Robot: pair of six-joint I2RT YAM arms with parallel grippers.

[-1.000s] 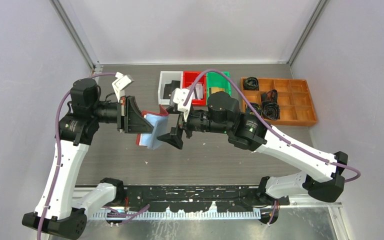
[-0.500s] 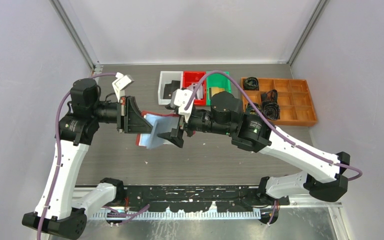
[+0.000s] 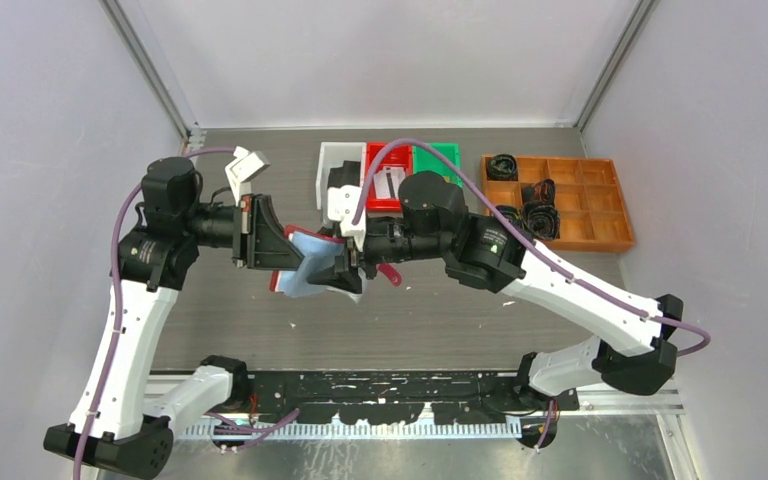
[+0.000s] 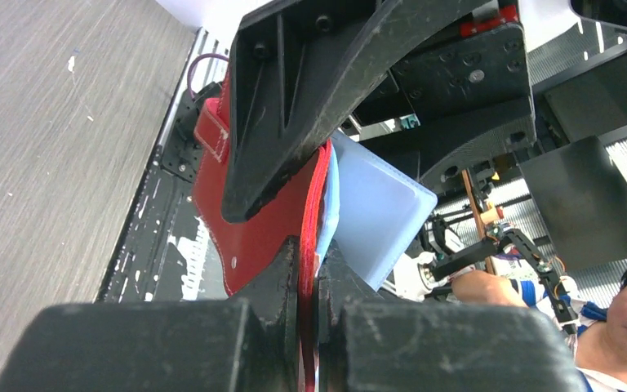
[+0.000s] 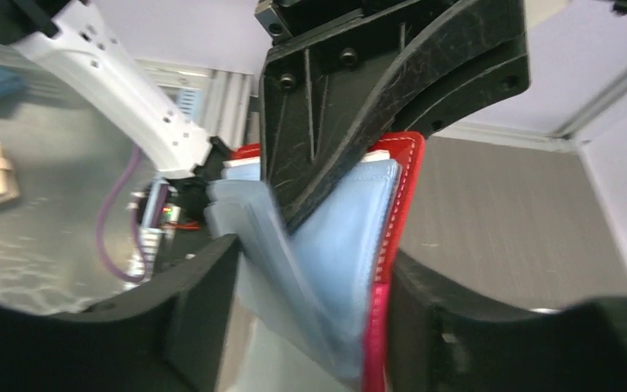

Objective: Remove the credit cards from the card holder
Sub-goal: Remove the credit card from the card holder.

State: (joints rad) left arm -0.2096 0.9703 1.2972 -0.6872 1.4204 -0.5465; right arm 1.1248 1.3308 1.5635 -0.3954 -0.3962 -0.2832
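Note:
The red card holder [image 3: 305, 272] hangs in the air between the two arms, its pale blue pages fanned out. My left gripper [image 3: 278, 250] is shut on its red cover [image 4: 261, 220], with the blue pages [image 4: 375, 204] beside the finger. My right gripper [image 3: 352, 270] is open. Its fingers straddle the pages [image 5: 343, 229] and the red cover edge [image 5: 396, 204], seen blurred in the right wrist view [image 5: 314, 253]. A thin white edge [image 5: 380, 153] shows at the top of the pages. The credit cards are otherwise hidden.
White [image 3: 322, 175], red [image 3: 372, 150] and green [image 3: 438, 152] bins stand at the back centre. A pale card-like item [image 3: 391, 185] lies in the red bin. An orange compartment tray [image 3: 545, 158] with black items is at the back right.
My right gripper has moved left onto the card holder, so its fingers now sit around the pages. The left gripper has held still with the holder.

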